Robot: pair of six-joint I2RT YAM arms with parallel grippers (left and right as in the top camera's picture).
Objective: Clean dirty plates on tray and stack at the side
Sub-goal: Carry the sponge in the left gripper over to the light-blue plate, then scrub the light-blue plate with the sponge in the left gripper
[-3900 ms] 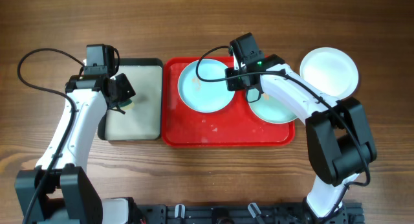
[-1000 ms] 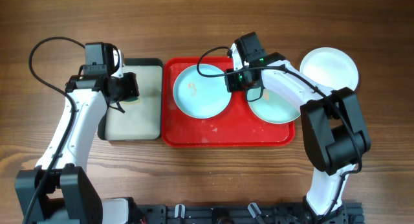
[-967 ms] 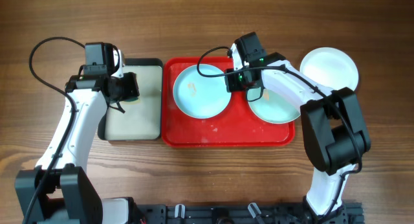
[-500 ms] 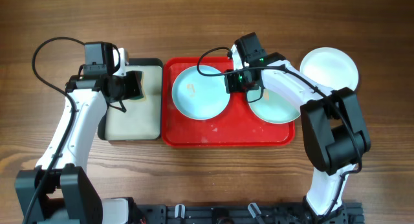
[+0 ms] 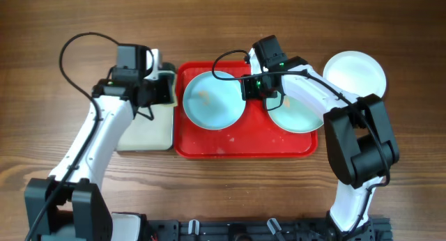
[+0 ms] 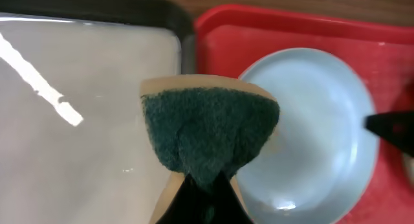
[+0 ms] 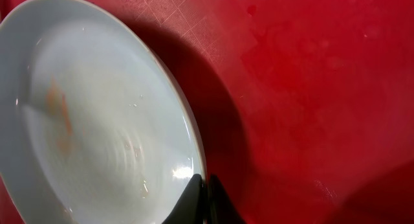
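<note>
A blue plate [image 5: 212,100] with an orange smudge is seen on the left part of the red tray [image 5: 244,147]. Its right rim is pinched by the clenched right hand [image 5: 248,88]. In the right wrist view a dark shadow is cast on the tray under that rim, so that edge appears to be held off the tray floor. A second blue plate [image 5: 296,119] is laid flat on the right part of the tray, partly covered by the right arm. The white plate [image 5: 355,75] is set outside the tray, on the worktop [image 5: 223,25] just beyond the tray's far right corner. A small tray [image 5: 146,133], black-rimmed with a pale inside, is placed close against the tray's left side. A sponge [image 6: 210,133], its green face turned to the left wrist camera, is gripped by the closed left hand [image 5: 162,93]. That hand is held above the seam between the two trays, near the left rim of the first plate.
</note>
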